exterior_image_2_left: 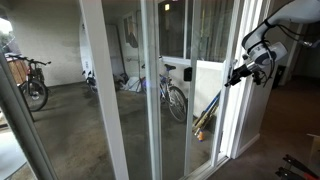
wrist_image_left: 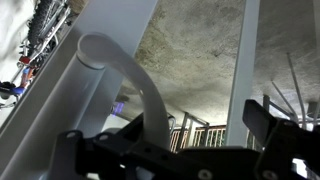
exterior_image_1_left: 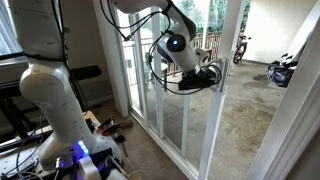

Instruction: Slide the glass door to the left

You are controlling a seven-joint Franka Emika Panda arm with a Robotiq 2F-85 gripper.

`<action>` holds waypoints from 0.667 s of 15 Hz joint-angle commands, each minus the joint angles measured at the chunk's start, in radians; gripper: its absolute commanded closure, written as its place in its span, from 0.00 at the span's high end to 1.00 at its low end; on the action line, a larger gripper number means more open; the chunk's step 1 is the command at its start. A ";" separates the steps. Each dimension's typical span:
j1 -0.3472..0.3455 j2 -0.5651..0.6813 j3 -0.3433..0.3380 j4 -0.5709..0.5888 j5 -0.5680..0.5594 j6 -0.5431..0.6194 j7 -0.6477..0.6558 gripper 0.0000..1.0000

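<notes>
Jaws spread wide around smooth white curved loop handle (wrist_image_left: 138, 92), white-framed clear glass door (exterior_image_1_left: 190, 120)

Handle (wrist_image_left: 128, 85) btw tool (exterior_image_1_left: 212, 76) jaws, on glass door (exterior_image_1_left: 190, 120); bike (exterior_image_2_left: 173, 96) behind.

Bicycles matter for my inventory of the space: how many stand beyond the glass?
2, in an exterior view: left bicycle at the picture's edge, middle bicycle near its centre. Clutter beyond may hide more.

- Daylight is falling across the concrete patio floor (exterior_image_1_left: 255, 110) outside.
- A bicycle (exterior_image_2_left: 32, 82) is standing on it in an exterior view.
- Brown carpet (exterior_image_1_left: 150, 155) is covering the indoor floor.
- A wooden railing (exterior_image_1_left: 213, 42) is standing beyond.
</notes>
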 commanded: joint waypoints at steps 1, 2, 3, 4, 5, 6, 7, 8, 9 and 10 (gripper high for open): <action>0.069 0.001 0.074 0.019 0.035 -0.008 -0.013 1.00; 0.075 -0.002 0.081 0.013 0.026 -0.001 -0.007 1.00; 0.079 -0.004 0.090 0.010 0.024 0.005 -0.005 1.00; 0.084 -0.009 0.097 0.004 0.010 0.008 0.000 1.00; 0.089 -0.012 0.103 0.000 0.006 0.014 0.005 1.00; 0.092 -0.016 0.110 -0.005 -0.002 0.017 0.009 1.00; 0.097 -0.018 0.117 -0.008 -0.005 0.027 0.008 1.00; 0.103 -0.020 0.123 -0.014 -0.018 0.034 0.015 1.00; 0.106 -0.022 0.129 -0.018 -0.027 0.039 0.019 1.00; 0.110 -0.025 0.136 -0.025 -0.035 0.043 0.025 1.00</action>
